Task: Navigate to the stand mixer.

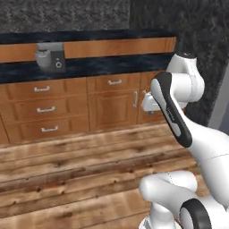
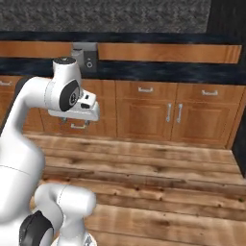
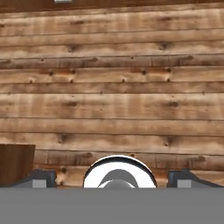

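Ahead at eleven o'clock, the stand mixer (image 1: pixel 50 58) sits on the dark table (image 1: pixel 107 65) against the wall. My gripper (image 3: pixel 112 178) hangs over the plank floor (image 3: pixel 113 100), fingers spread apart, empty.

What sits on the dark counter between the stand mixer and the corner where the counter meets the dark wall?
Nothing: in the left base view the dark counter runs bare from the stand mixer right to the arm. The right base view shows it bare too.
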